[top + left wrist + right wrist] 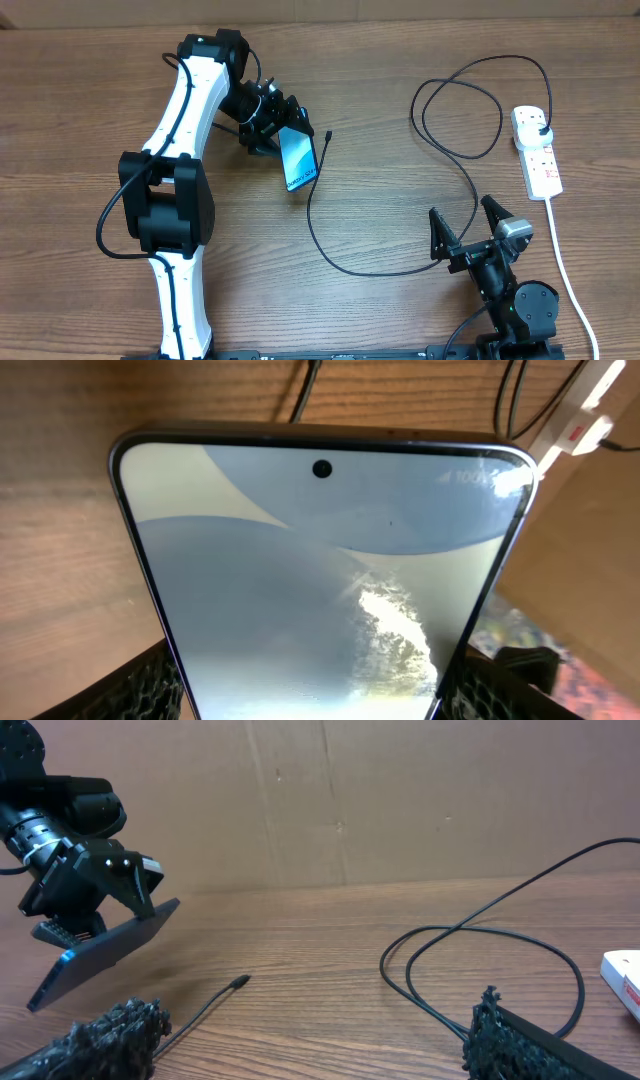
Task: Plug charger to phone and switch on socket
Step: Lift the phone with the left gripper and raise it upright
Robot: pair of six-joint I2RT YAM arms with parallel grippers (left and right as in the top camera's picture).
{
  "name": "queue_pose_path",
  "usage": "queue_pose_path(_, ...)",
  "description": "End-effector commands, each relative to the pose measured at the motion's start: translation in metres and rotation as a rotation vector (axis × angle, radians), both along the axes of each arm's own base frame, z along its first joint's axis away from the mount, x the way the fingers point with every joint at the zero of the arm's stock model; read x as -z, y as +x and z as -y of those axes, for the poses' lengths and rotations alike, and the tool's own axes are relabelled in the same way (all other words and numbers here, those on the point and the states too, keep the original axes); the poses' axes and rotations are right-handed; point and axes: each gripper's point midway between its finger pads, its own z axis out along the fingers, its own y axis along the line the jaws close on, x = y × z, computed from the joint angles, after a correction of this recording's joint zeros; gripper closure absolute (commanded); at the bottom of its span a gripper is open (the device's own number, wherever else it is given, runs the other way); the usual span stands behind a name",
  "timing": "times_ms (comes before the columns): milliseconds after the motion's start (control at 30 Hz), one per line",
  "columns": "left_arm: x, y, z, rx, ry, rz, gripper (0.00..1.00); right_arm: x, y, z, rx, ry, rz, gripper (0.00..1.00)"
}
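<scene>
My left gripper (278, 130) is shut on the phone (297, 158), holding it tilted above the table at centre left. In the left wrist view the light blue screen of the phone (320, 580) fills the frame between the two fingers (150, 685). The charger (312, 215) is a thin black cable lying loose on the wood. Its connector tip (327, 133) rests just right of the phone, also seen from the right wrist (240, 982). The plug end sits in the socket (537, 150), a white strip at far right. My right gripper (460, 208) stands open and empty, near a stretch of the cable.
The socket's white cord (565, 265) runs down the right edge of the table. The charger cable forms loops (460, 110) left of the socket. A brown cardboard wall (400, 800) stands behind the table. The socket (580, 420) shows in the left wrist view's top corner.
</scene>
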Motion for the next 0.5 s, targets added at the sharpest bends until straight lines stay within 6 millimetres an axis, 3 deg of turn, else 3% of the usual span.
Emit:
queue_pose_path(0,-0.017,0.001,0.008,-0.085,-0.059,-0.075,0.37,0.002,0.000,0.000,0.002,0.002,0.001,0.00)
queue_pose_path(200,-0.018,-0.008,0.007,-0.102,-0.045,-0.136,0.43,0.003,0.000,0.000,0.002,0.002,0.000,0.00)
queue_pose_path(333,-0.018,-0.008,0.007,-0.102,-0.045,-0.137,0.55,0.002,0.000,0.000,0.002,0.002,0.000,0.00)
queue_pose_path(467,-0.023,-0.009,0.011,-0.106,-0.082,-0.153,0.54,0.003,0.000,0.000,0.002,0.002,0.000,0.00)
